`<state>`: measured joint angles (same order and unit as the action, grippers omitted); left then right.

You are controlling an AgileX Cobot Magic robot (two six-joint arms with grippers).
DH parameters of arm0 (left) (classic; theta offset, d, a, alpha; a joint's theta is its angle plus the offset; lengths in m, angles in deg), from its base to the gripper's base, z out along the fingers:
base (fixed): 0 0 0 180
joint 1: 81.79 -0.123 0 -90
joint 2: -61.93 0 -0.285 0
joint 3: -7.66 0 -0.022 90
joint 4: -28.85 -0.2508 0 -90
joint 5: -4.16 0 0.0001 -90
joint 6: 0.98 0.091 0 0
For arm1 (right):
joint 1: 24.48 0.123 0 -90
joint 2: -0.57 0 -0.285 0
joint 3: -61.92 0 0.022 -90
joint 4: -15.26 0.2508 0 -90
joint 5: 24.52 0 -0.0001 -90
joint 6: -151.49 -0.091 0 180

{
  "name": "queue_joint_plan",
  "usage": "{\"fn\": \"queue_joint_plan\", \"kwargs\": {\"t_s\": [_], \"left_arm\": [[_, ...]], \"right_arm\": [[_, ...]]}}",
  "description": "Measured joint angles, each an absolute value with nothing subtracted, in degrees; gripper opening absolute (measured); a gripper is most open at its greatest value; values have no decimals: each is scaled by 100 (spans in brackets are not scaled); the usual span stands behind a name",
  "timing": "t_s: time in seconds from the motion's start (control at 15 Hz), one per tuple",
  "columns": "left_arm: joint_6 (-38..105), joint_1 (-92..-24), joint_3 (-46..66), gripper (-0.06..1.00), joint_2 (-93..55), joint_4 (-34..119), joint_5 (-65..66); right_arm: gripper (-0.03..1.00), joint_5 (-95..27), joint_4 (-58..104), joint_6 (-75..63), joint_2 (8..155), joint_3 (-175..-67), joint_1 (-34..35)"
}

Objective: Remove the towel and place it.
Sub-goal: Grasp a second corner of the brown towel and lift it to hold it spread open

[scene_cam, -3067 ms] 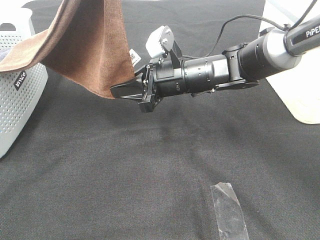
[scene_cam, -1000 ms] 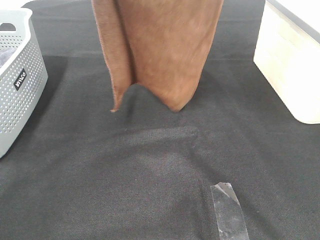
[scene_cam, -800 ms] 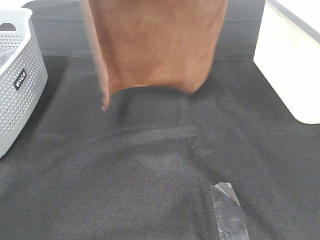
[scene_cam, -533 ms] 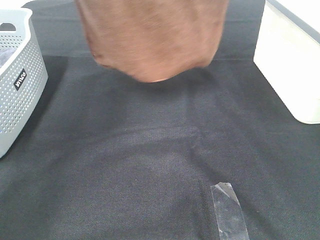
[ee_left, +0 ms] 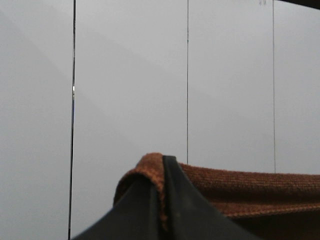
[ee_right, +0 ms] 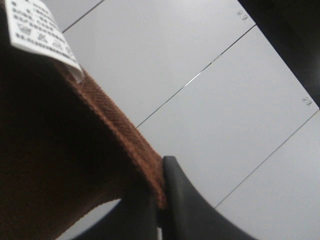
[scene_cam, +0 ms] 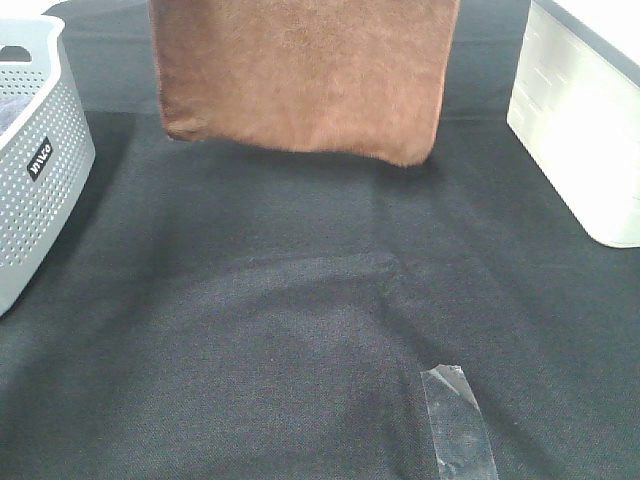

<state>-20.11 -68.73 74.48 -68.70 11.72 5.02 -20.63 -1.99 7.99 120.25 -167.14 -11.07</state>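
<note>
The brown towel (scene_cam: pixel 300 75) hangs spread flat in the air over the far middle of the black tablecloth (scene_cam: pixel 300 320); its top runs out of the exterior high view. Both grippers are out of that view. In the left wrist view my left gripper (ee_left: pixel 161 192) is shut on one stitched corner of the towel (ee_left: pixel 240 187). In the right wrist view my right gripper (ee_right: pixel 161 200) is shut on the other corner of the towel (ee_right: pixel 60 165), next to its white tag (ee_right: pixel 37 30). Both wrist cameras look up at a pale panelled surface.
A grey perforated basket (scene_cam: pixel 30 170) stands at the left edge. A white box (scene_cam: pixel 585 130) stands at the right edge. A strip of clear tape (scene_cam: pixel 458 420) lies on the cloth at the near right.
The towel, already spread wide but sagging a moment ago, has been pulled out flat and lifted a little. Three seconds ago the right arm was in view gripping its lower edge near the basket.
</note>
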Motion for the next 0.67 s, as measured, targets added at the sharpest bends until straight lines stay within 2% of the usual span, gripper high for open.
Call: {"fn": "queue_joint_plan", "kwargs": {"t_s": [0.4, 0.67], "left_arm": [[-2109, -7067, 7820, 0, -7678, 977, 1757], [-2051, -7239, 7820, 0, -7907, 845, 2352]], "right_arm": [[0, -1719, 231, 793, 13635, -18651, -1342], [0, -1278, 288, 610, 14185, -19098, -1371]]}}
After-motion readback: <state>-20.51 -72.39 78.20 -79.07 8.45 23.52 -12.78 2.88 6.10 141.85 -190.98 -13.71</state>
